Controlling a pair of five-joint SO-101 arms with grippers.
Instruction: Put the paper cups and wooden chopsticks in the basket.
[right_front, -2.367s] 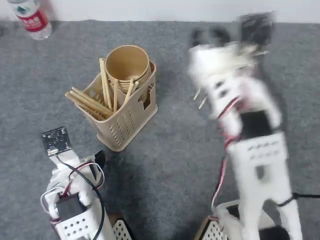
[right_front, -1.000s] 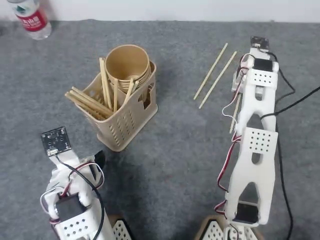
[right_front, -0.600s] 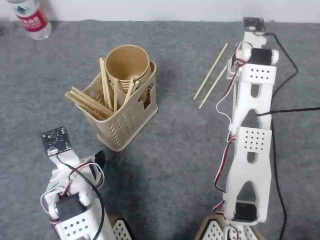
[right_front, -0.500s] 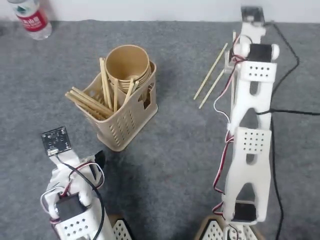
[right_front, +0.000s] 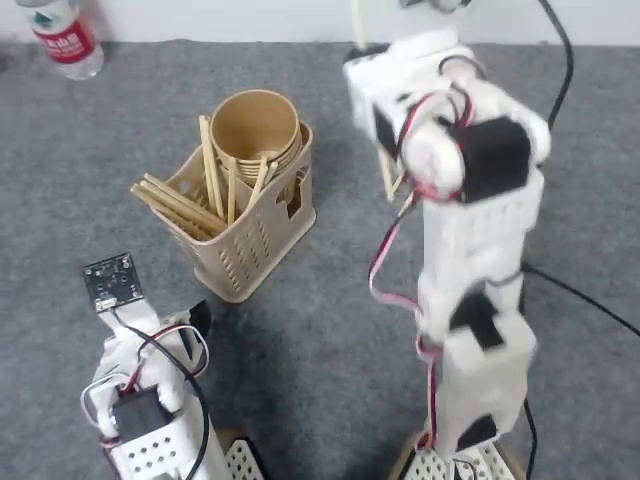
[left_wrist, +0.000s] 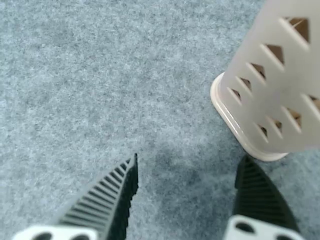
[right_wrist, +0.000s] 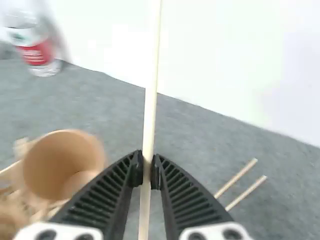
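The beige slotted basket (right_front: 245, 235) stands on the grey carpet with a stack of paper cups (right_front: 255, 125) and several wooden chopsticks (right_front: 180, 205) in it. My right arm (right_front: 450, 140) is raised to the right of the basket. Its gripper (right_wrist: 145, 169) is shut on one upright chopstick (right_wrist: 151, 75), with the cups (right_wrist: 62, 162) below and to one side. Two more chopsticks (right_wrist: 241, 182) lie on the carpet beyond; the arm hides most of them in the high view. My left gripper (left_wrist: 190, 167) hangs open just above the carpet, close to the basket's foot (left_wrist: 240, 130).
A plastic bottle with a red label (right_front: 62, 38) stands at the far left corner by the white wall. Bare carpet spreads between the two arm bases and in front of the basket.
My right arm has lifted one chopstick from the far right of the carpet and swung left and up toward the basket. The left arm has not moved.
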